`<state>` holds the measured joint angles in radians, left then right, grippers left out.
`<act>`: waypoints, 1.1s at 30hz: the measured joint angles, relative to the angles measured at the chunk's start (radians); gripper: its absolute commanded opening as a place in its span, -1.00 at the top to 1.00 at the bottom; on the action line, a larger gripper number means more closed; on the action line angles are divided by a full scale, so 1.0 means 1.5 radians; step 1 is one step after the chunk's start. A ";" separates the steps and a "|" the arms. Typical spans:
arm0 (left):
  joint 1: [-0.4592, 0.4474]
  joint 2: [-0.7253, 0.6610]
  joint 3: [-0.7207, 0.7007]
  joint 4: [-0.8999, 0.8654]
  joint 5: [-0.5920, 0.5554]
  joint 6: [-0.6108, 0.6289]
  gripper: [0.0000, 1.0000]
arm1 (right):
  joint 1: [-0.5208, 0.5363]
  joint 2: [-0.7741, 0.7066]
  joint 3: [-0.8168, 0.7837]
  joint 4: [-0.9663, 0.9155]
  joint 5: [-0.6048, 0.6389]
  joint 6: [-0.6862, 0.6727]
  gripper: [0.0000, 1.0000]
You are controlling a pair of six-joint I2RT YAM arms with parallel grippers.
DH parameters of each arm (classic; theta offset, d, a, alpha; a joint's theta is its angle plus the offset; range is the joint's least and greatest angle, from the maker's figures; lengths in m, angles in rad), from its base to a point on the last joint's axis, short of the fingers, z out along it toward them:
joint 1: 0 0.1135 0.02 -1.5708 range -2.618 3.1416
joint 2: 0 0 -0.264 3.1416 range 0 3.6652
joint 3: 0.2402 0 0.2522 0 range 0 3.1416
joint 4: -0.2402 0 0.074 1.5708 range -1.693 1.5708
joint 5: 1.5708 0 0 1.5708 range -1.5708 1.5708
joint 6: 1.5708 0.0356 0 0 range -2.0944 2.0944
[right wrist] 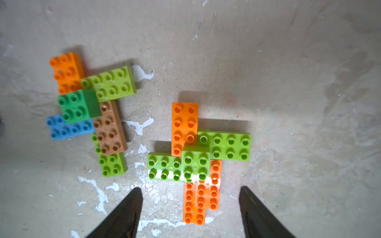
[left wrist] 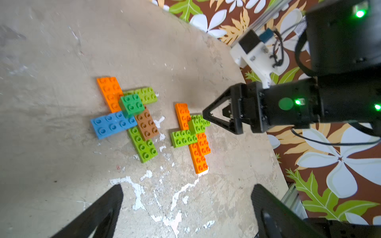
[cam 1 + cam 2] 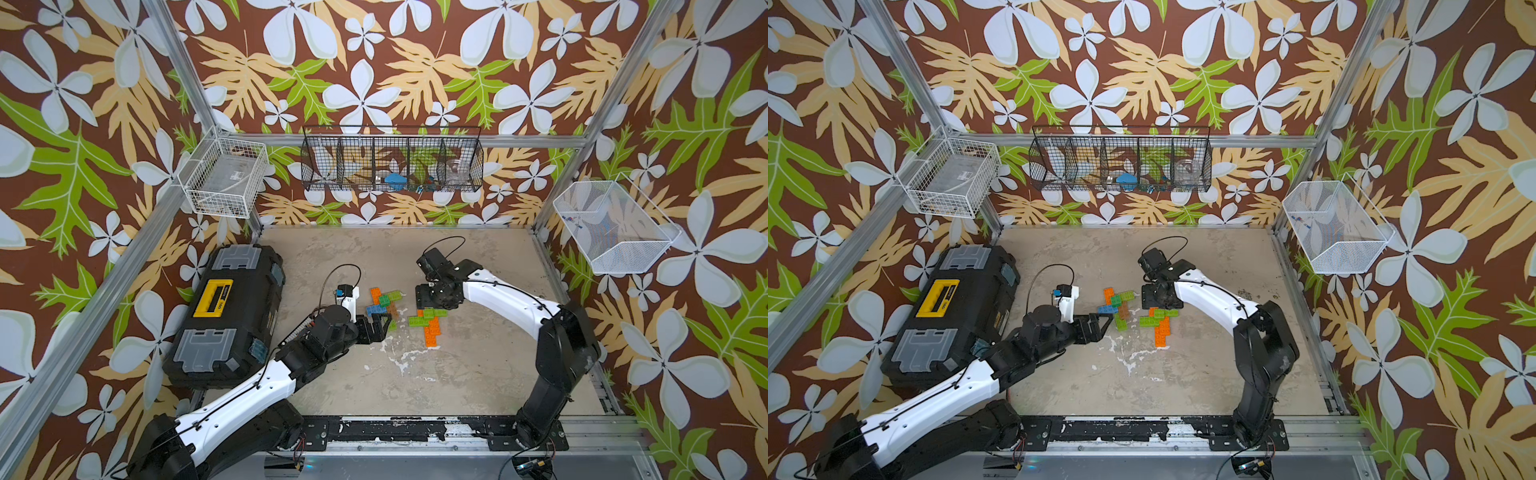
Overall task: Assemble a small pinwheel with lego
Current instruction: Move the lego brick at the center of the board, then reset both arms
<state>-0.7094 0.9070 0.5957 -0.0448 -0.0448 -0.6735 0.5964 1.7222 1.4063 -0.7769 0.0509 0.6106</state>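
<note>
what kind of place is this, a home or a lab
Most likely a robot lab test cell, not a home: an aluminium frame backed with printed leaf wallpaper, a left arm and right arm mounted on a front rail, and wire baskets hung on the walls.

Lime brick (image 1: 113,164) half hidden under brown brick (image 1: 109,127); basket (image 3: 357,166) contents indistinct.
</note>
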 measured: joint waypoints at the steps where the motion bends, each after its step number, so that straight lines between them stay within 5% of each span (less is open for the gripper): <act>1: 0.004 -0.012 0.016 -0.011 -0.025 0.009 -0.96 | -0.009 -0.033 -0.009 0.006 -0.001 -0.010 -0.59; 4: 0.011 -0.058 0.045 -0.013 -0.129 0.054 -0.82 | -0.036 -0.157 -0.070 0.068 0.020 -0.046 -0.83; 5: 0.012 -0.074 0.040 0.004 -0.168 0.075 -0.91 | -0.045 -0.194 -0.099 0.099 0.027 -0.059 -0.96; 10: 0.053 -0.125 -0.149 0.238 -0.340 0.252 -0.99 | -0.097 -0.345 -0.303 0.306 0.064 -0.159 -1.00; 16: 0.222 -0.034 -0.206 0.419 -0.353 0.330 -0.99 | -0.174 -0.377 -0.434 0.489 0.195 -0.239 -1.00; 21: 0.266 0.090 -0.228 0.522 -0.350 0.370 -0.99 | -0.261 -0.365 -0.490 0.601 0.214 -0.261 -0.99; 33: 0.310 0.266 -0.283 0.724 -0.293 0.446 -0.99 | -0.328 -0.370 -0.706 0.910 0.190 -0.357 -0.99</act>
<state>-0.2451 1.3064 0.1719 1.0412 -0.4850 -0.0040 0.1040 1.1671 0.3473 0.5888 0.3367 0.0750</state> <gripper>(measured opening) 0.996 0.997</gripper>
